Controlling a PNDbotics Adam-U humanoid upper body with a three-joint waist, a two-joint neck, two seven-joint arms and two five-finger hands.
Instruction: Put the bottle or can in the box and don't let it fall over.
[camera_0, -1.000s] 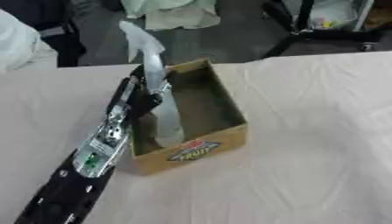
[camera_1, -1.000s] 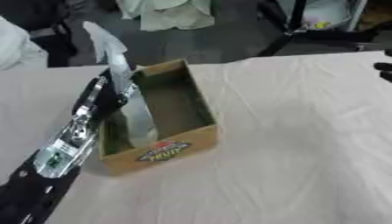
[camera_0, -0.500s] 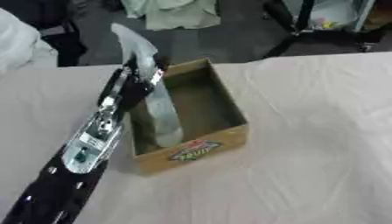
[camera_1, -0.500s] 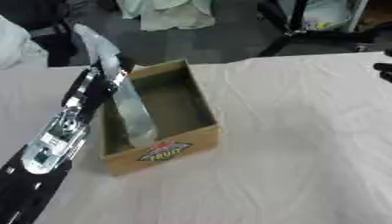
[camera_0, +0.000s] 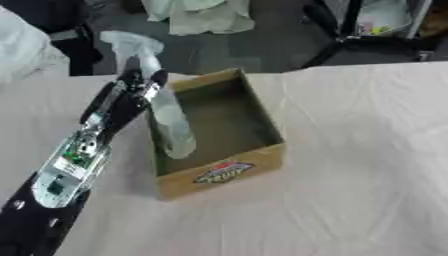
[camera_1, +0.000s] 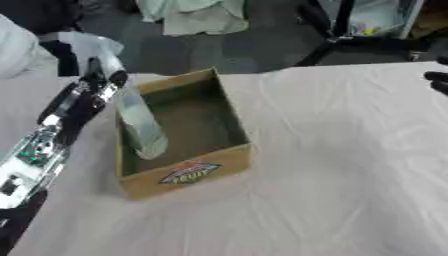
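Now the left hand (camera_0: 131, 92) is open, with its fingers at the upper part of a clear plastic spray bottle (camera_0: 171, 122), which leans with its base inside the open cardboard box (camera_0: 262, 120) on the cloth-covered worktop (camera_0: 367, 150).

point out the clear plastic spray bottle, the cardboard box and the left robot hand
clear plastic spray bottle (camera_0: 172, 127), left eye view, lower body
open brown cardboard box (camera_0: 223, 173), left eye view, labelled front wall
left robot hand (camera_0: 131, 92), left eye view, fingers at the bottle's neck
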